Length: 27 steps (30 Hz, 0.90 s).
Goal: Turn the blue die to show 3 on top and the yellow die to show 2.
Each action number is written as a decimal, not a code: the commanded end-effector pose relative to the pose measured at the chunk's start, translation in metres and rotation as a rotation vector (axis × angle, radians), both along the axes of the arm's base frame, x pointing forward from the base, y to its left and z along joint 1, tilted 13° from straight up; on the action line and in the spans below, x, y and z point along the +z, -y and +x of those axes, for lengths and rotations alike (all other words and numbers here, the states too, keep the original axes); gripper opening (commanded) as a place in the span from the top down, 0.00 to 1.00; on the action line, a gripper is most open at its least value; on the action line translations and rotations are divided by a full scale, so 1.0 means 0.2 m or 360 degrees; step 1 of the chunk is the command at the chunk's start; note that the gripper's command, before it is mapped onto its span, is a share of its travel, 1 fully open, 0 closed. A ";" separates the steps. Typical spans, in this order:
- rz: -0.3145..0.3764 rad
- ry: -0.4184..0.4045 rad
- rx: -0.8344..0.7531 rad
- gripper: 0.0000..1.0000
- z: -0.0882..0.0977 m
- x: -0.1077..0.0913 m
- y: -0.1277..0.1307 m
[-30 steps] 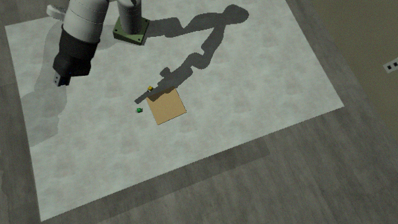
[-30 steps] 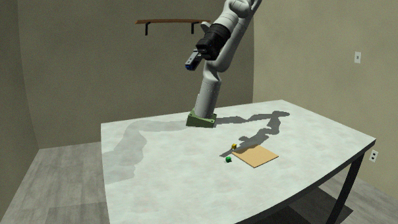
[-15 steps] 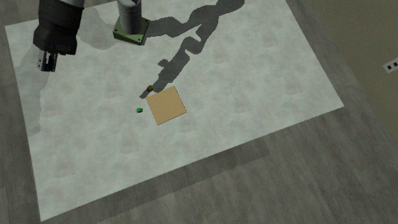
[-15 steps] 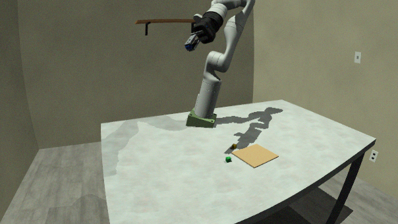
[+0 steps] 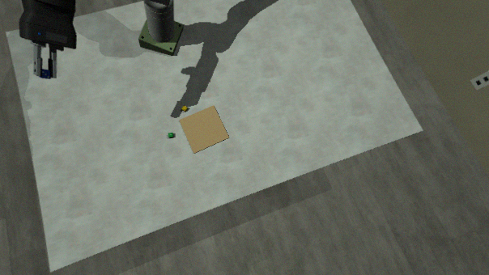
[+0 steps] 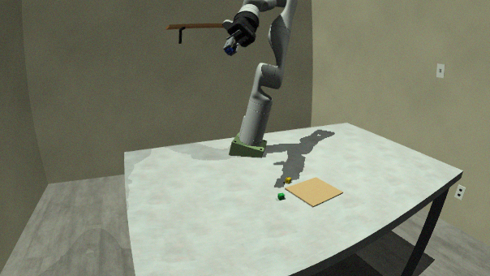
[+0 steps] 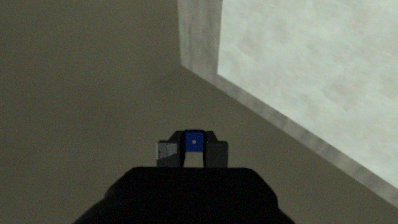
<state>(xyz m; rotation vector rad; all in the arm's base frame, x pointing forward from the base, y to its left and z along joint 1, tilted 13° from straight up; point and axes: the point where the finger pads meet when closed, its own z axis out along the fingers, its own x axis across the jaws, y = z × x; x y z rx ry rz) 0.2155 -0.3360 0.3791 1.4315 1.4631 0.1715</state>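
My gripper (image 5: 45, 74) is shut on the blue die (image 6: 229, 50) and holds it high in the air, far above the table's back left part. In the wrist view the blue die (image 7: 194, 143) sits between the fingertips, with one white dot on the face toward the camera. The tan mat (image 5: 203, 129) lies flat near the table's middle. The yellow die (image 5: 184, 108) rests on the table just off the mat's left corner. The green die (image 5: 171, 135) rests on the table left of the mat. Both also show in the exterior view, the yellow die (image 6: 288, 179) and the green die (image 6: 281, 196).
The arm's green base (image 5: 161, 38) stands at the back of the table. A wall shelf (image 6: 195, 27) hangs behind the gripper. The wrist view shows the table's edge (image 7: 280, 117) with the floor beyond it.
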 end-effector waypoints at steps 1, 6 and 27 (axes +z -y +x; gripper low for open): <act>-0.0070 0.0210 0.0137 0.66 -0.10 -0.09 0.08; 0.0010 0.0321 0.0158 0.66 -0.10 -0.18 0.10; 0.0244 0.0481 0.0175 0.66 -0.03 -0.46 0.09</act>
